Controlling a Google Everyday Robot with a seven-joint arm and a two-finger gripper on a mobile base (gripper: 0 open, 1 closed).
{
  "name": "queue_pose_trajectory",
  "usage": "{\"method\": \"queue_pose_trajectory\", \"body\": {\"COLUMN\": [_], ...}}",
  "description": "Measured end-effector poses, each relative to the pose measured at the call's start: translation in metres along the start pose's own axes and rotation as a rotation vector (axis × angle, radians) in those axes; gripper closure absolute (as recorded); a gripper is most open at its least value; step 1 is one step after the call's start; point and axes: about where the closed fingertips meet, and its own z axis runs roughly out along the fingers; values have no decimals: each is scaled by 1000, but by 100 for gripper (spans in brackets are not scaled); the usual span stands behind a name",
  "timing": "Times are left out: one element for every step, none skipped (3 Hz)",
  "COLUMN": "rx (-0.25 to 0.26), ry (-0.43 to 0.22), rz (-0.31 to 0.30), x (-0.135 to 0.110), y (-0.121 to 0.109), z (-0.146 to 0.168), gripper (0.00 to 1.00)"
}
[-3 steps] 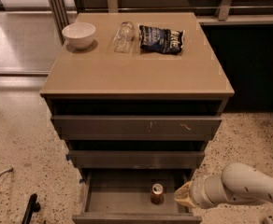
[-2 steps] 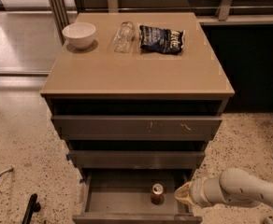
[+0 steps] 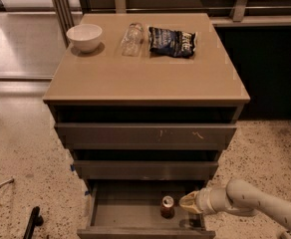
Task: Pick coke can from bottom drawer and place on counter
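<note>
Coke can point(image 3: 167, 207) upright in open bottom drawer point(image 3: 125, 210), right of centre on grey floor, silver top up. Gripper point(image 3: 188, 202) inside drawer just beside can on its right side, arm coming in from lower right; grip state can't tell, no contact w/ can. Bench point(image 3: 145, 78) up top carries white bowl point(image 3: 84, 37) back-left, clear plastic bottle point(image 3: 131, 39) lying down mid-back, dark chip bag point(image 3: 173, 41) just right of it.

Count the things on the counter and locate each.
3: bowl back left, bottle back centre, bag right of it. Gripper is in the drawer, right of the can.
</note>
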Motion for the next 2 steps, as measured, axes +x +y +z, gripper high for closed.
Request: {"method": "queue_pose_trajectory", "body": {"rx": [-55, -60], "ry": [-25, -28], "rz": [-6, -4], "x": [9, 10], "y": [2, 3], "z": [29, 33], "gripper": [100, 82]}}
